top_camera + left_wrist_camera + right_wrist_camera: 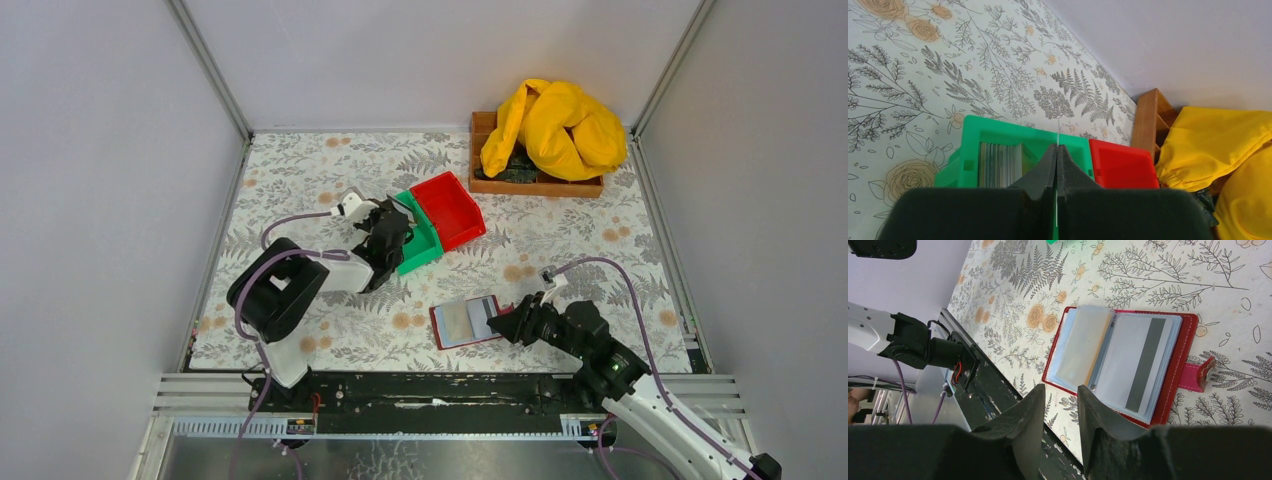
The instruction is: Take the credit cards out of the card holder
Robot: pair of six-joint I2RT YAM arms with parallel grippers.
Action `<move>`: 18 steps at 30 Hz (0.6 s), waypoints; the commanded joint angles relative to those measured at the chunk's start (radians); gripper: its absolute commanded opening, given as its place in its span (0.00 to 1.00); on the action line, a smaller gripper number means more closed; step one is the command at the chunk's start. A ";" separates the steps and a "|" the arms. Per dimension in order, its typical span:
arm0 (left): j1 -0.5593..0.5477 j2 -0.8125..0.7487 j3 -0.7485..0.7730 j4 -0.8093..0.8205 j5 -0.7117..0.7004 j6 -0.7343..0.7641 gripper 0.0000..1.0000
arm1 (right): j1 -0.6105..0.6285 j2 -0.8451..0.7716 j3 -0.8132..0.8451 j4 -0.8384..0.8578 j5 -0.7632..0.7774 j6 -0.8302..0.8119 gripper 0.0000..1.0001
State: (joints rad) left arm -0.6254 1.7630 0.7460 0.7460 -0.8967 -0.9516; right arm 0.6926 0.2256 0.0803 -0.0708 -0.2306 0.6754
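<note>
The counter (300,180) is covered in a flowered sheet, and a wooden tray (540,186) heaped with yellow cloth (560,125) is set at its far right. A red bin (448,208) and a green bin (428,246) are placed side by side near the middle. The card holder (466,322) is laid open and flat at the near edge, right of centre, its snap tab (1204,374) pointing right.

The right gripper (1062,390) is held low just beside the holder's right end, jaws narrowly parted and holding nothing. The left gripper (1056,150) is poised over the green bin, clamped on a single card (1058,134) seen edge-on. A stack of cards (998,164) is stood on edge inside that bin.

A striped card (1143,365) is seen in a clear sleeve of the holder, and a paler one may be tucked in the raised sleeve to its left.

The credit cards are judged light, stiff and slick, so a pinch on a short exposed edge would be favoured. The holder is judged soft and light, likely to be dragged along unless it is pinned at its red border. Which side the sleeves open on cannot be told
</note>
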 commanded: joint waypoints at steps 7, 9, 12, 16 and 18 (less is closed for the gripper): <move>-0.025 0.041 0.020 0.033 -0.067 0.055 0.08 | -0.004 -0.006 -0.007 0.036 -0.024 -0.002 0.37; -0.025 0.046 0.022 0.037 -0.069 0.066 0.16 | -0.004 -0.004 -0.010 0.044 -0.027 0.000 0.37; -0.024 0.051 0.031 0.038 -0.071 0.078 0.23 | -0.005 -0.005 -0.011 0.043 -0.030 -0.002 0.37; -0.025 0.056 0.041 0.040 -0.063 0.087 0.28 | -0.005 -0.009 -0.013 0.040 -0.029 -0.001 0.37; -0.025 0.053 0.041 0.044 -0.059 0.090 0.31 | -0.004 -0.009 -0.013 0.038 -0.029 0.000 0.37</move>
State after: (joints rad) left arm -0.6464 1.8053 0.7589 0.7494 -0.9230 -0.8955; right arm 0.6926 0.2192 0.0669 -0.0761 -0.2375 0.6769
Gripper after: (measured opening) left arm 0.288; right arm 0.373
